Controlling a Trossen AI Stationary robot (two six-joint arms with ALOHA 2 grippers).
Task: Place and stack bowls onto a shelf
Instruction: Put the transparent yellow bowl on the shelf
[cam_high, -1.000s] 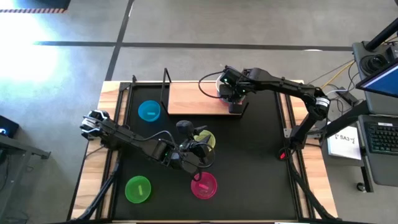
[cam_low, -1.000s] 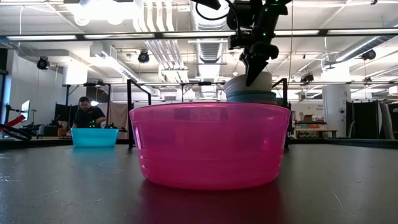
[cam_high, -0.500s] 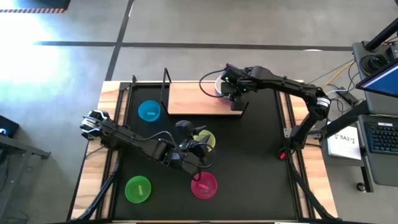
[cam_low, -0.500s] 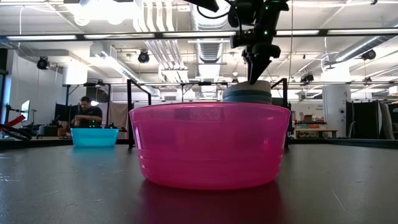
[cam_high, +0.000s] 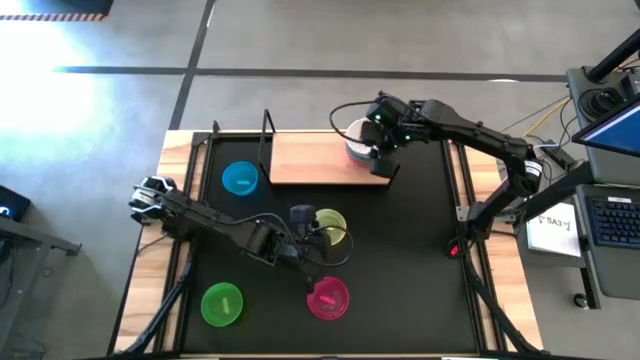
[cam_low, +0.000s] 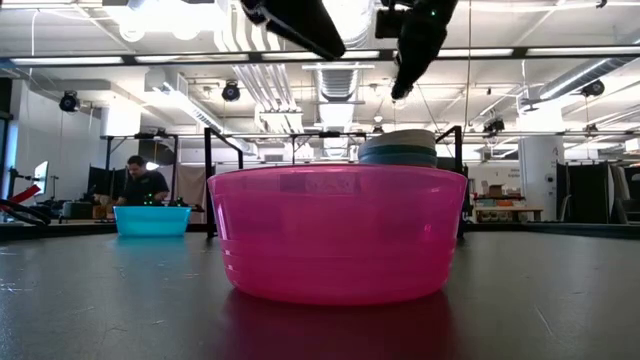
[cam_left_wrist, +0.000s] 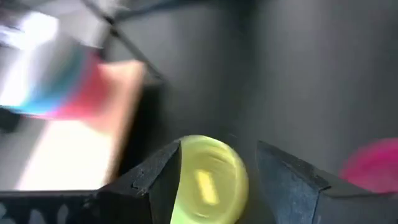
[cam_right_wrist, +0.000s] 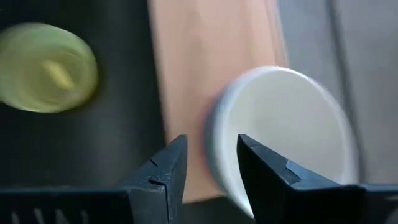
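Two dark, slender jointed arms with black cables; each hand (cam_left_wrist: 217, 180) has two angular black fingers

You see a teal bowl (cam_high: 240, 179), yellow bowl (cam_high: 328, 226), green bowl (cam_high: 222, 304), magenta bowl (cam_high: 328, 298), white bowl (cam_high: 357, 139), light wooden shelf (cam_high: 310, 160), black mat (cam_high: 420, 250).

4 loose bowls (cam_high: 240, 179), 1 stack (cam_high: 357, 143), 1 shelf (cam_high: 310, 160)

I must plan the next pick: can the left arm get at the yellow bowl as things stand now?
Probably yes. The left gripper hangs open beside the yellow bowl, which lies bare on the black mat, apart from the magenta bowl. Its wrist view shows the bowl between the fingers.
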